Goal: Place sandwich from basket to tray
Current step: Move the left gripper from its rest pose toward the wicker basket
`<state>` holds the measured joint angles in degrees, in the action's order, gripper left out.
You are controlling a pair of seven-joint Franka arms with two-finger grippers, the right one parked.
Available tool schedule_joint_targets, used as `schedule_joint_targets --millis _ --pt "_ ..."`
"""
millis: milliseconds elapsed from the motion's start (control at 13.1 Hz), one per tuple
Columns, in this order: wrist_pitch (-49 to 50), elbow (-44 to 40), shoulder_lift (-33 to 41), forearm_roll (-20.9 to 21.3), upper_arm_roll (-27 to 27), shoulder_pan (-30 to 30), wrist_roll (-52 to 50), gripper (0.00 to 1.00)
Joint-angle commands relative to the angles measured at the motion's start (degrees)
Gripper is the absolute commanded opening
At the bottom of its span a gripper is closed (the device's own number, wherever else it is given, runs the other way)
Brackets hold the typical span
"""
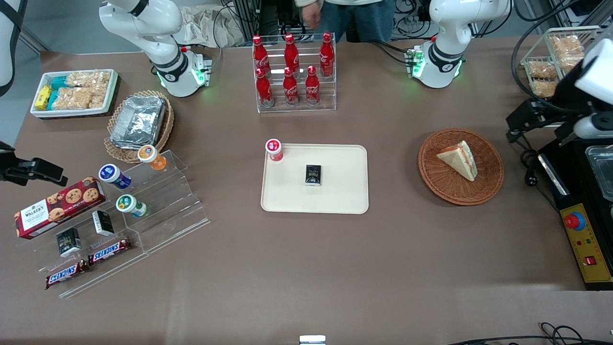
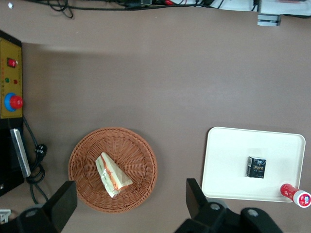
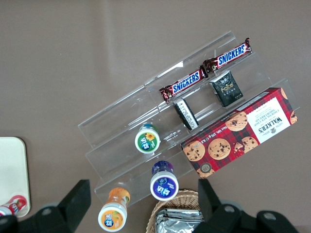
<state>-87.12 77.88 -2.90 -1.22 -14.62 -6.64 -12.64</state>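
The sandwich (image 1: 460,158), a wrapped white wedge with orange-red filling, lies in the round reddish-brown basket (image 1: 431,177) toward the working arm's end of the table. The cream tray (image 1: 345,191) sits mid-table beside the basket, apart from it. My left gripper (image 1: 519,125) hangs high above the table, off the basket's edge toward the working arm's end. From the wrist I look down on the sandwich (image 2: 112,174) in the basket (image 2: 82,150) and on the tray (image 2: 228,165). The gripper (image 2: 129,201) is open, its black fingers (image 2: 194,194) wide apart and empty.
A small black box (image 1: 313,174) lies on the tray and a red-capped bottle (image 1: 274,149) stands at its corner. A rack of cola bottles (image 1: 293,72) stands farther from the camera. A control box with a red button (image 1: 574,221) lies past the basket at the table's end.
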Motion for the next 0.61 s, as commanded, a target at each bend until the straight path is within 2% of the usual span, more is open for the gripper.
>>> schedule_joint_targets --millis 0,152,305,533 --pt "3.7 0.3 0.3 -0.5 -0.3 -0.7 -5.6 1.0" --pt "8.3 1.4 0.7 0.0 0.6 -0.7 -13.3 1.0" --pt "8.5 6.2 4.4 0.9 0.8 -0.7 -17.6 1.0" --pt "5.3 21.4 16.0 2.1 4.1 -0.7 -18.3 1.0"
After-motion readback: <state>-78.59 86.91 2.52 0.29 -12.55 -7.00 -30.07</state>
